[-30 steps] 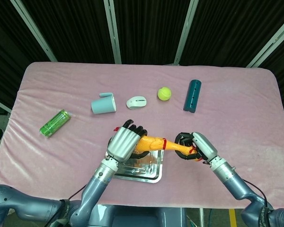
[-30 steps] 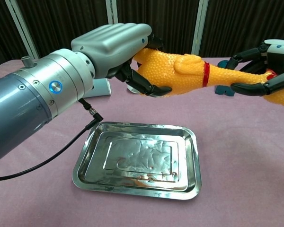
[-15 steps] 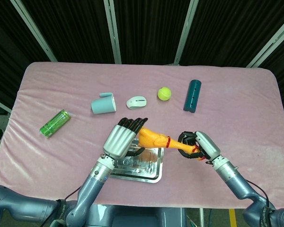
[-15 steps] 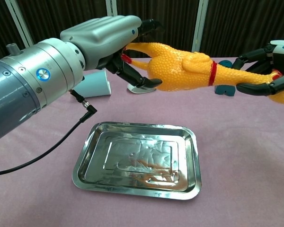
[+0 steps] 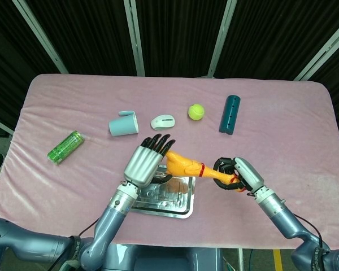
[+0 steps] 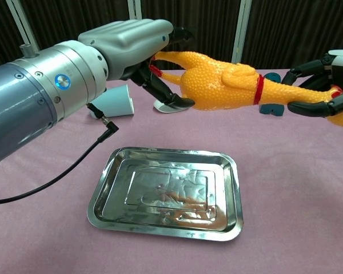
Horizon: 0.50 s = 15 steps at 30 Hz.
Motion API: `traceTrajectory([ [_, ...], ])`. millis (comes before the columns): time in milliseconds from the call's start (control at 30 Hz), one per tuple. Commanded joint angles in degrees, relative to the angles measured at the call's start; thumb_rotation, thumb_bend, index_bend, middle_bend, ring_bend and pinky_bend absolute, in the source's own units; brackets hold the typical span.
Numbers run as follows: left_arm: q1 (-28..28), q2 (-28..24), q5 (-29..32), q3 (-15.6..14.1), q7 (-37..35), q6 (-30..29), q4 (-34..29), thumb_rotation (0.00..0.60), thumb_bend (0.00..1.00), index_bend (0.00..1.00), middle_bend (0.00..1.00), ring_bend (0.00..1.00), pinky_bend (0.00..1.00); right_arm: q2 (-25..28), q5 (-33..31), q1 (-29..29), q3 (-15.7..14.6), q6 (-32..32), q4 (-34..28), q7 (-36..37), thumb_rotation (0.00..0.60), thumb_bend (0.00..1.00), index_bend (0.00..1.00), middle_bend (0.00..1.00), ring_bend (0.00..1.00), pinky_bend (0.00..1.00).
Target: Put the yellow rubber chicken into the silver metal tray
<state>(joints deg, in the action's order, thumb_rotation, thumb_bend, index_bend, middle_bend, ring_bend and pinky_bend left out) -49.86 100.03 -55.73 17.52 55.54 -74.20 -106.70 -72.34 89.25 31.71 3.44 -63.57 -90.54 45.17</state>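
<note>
Pink cloth covers the table point(image 5: 282, 141), dark curtains with pale metal struts hang behind it, and two hands meet over the middle. The right hand point(image 5: 233, 173) has its dark fingers wrapped round the head end of the yellow rubber chicken point(image 6: 223, 85), holding it level in the air. The chicken is not in the silver metal tray point(image 6: 231, 197); it hangs above the tray's far edge, head toward the robot's right, red band round its neck.

The left hand point(image 5: 147, 162) is right at the chicken's leg end, fingers spread and extended. In the chest view its dark fingertips point(image 6: 174, 103) sit just under and beside the legs, but whether they actually grip them I cannot tell. A black cable point(image 6: 74, 168) loops down from that wrist toward the cloth.

Below, the rectangular tray lies flat near the table's front edge, nothing in it, only orange reflections on its base. The left forearm partly hides its near-left corner from the head camera.

Further out: a pale blue cup point(image 5: 124, 125) lies on its side, a white computer mouse point(image 5: 163, 121) just beside it, then a yellow-green tennis ball point(image 5: 196, 112) and a dark teal cylinder point(image 5: 230, 114) lying down. Well apart at the left lies a green drinks can point(image 5: 65, 147).
</note>
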Motion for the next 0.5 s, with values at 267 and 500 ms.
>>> traceTrajectory([
  [267,-2.12,1.23,3.67,1.75,2.52,-0.33,0.16,0.581,0.07,0.23,0.06,0.07,0.21,0.01,0.26,0.02,0.04,-0.24,-0.31,-0.33,0.6,0.93,1.0,0.81,0.79,0.9],
  [500,-3.14,2.07,5.4,1.9,3.46,-0.74,0.74,0.572,0.22,0.35,0.08,0.07,0.21,0.01,0.18,0.06,0.06,-0.15,-0.43,-0.37,0.6,0.93,1.0,0.81,0.79,0.9],
])
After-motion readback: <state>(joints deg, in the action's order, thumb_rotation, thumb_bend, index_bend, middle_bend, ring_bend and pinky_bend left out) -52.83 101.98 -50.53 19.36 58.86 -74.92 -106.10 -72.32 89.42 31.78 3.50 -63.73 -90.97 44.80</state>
